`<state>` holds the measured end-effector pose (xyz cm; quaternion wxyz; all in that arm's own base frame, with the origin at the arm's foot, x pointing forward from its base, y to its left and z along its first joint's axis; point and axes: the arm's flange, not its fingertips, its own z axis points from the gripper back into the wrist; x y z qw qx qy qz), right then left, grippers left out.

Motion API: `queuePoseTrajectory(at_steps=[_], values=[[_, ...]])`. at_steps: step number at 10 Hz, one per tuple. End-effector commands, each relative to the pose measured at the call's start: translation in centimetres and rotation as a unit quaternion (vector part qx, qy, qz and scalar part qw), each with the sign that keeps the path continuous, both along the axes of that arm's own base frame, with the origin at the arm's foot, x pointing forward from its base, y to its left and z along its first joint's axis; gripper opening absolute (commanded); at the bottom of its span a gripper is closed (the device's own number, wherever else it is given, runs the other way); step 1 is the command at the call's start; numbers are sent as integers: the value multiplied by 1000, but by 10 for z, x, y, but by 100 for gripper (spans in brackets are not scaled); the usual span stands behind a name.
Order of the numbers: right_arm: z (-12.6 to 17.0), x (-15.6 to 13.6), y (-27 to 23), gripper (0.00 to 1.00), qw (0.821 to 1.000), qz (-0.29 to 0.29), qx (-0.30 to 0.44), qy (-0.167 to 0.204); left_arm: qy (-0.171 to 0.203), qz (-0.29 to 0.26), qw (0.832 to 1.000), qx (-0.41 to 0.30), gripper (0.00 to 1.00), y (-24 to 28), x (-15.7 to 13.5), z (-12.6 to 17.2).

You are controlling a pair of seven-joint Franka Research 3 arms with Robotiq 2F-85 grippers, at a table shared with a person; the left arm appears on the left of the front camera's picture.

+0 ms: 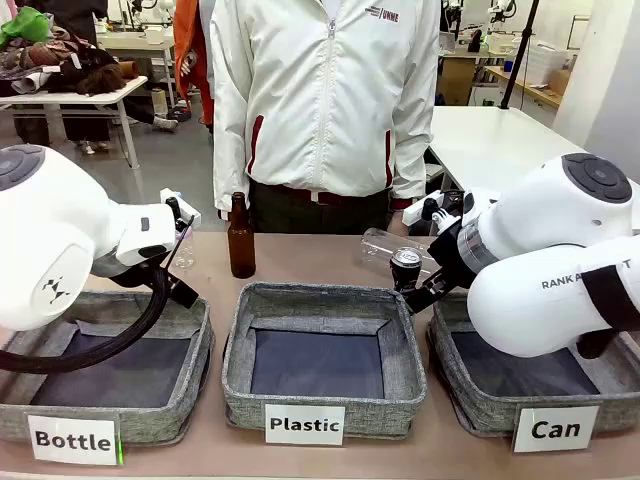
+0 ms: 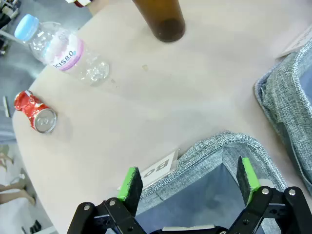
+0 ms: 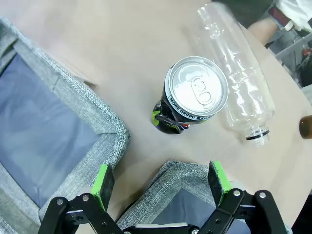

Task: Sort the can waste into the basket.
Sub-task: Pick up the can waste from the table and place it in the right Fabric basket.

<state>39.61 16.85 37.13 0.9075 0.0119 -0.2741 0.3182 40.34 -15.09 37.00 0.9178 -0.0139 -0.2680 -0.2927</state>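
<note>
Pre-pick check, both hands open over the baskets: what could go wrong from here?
1. The dark can stands close against the lying clear bottle; the right hand could nudge that bottle and set it rolling.
2. The crushed red can lies by the table edge; a glancing touch from the left hand may push it off.

Shiny metal can [image 3: 196, 92], clear glossy plastic bottle [image 3: 239, 87], rough woven cloth basket [image 1: 472, 405]
</note>
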Motion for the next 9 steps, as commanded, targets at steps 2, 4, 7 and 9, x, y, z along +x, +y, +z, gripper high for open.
queuePoseTrajectory(at_steps=[2, 4, 7, 9], values=[[0, 0, 0, 100, 1000, 0, 0, 0, 0, 0, 1000, 0, 100, 0, 0, 0], [0, 0, 0, 100, 1000, 0, 0, 0, 0, 0, 1000, 0, 100, 0, 0, 0], [0, 0, 0, 100, 1000, 0, 0, 0, 0, 0, 1000, 0, 100, 0, 0, 0], [0, 0, 0, 100, 1000, 0, 0, 0, 0, 0, 1000, 0, 100, 0, 0, 0]])
